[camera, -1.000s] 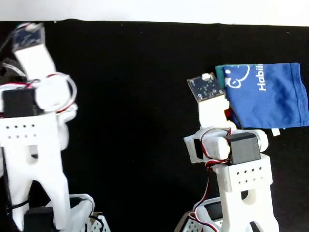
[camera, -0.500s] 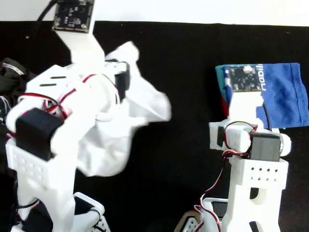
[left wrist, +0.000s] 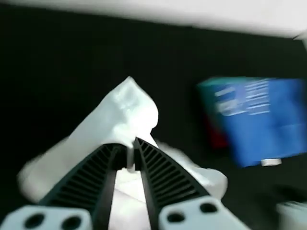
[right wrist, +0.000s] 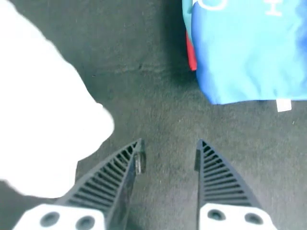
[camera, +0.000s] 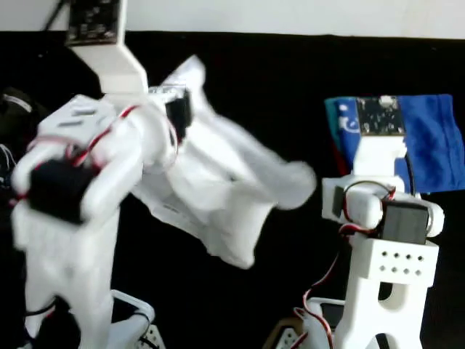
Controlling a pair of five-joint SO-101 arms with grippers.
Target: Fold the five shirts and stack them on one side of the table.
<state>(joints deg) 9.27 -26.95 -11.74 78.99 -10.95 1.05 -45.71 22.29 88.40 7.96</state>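
Note:
A white shirt [camera: 225,189] hangs crumpled above the black table, spread from the left arm toward the middle. My left gripper [left wrist: 129,153] is shut on the white shirt [left wrist: 124,110], pinching a fold between its black fingers. At the right side of the table lies a stack of folded shirts with a blue shirt [camera: 429,145] on top and teal and red edges under it [right wrist: 190,52]. My right gripper [right wrist: 168,155] hovers open over bare cloth just in front of the blue shirt [right wrist: 244,48], with the white shirt [right wrist: 43,110] beside it.
The black tablecloth [camera: 290,73] covers the table up to a white wall at the back. A dark heap of cloth [camera: 14,109] lies at the far left edge. The right arm's white base [camera: 385,283] stands at the front right.
The left arm has swung in from the left and lifted the white shirt, which now spreads further toward the right. The right arm has shifted right, in front of the blue stack.

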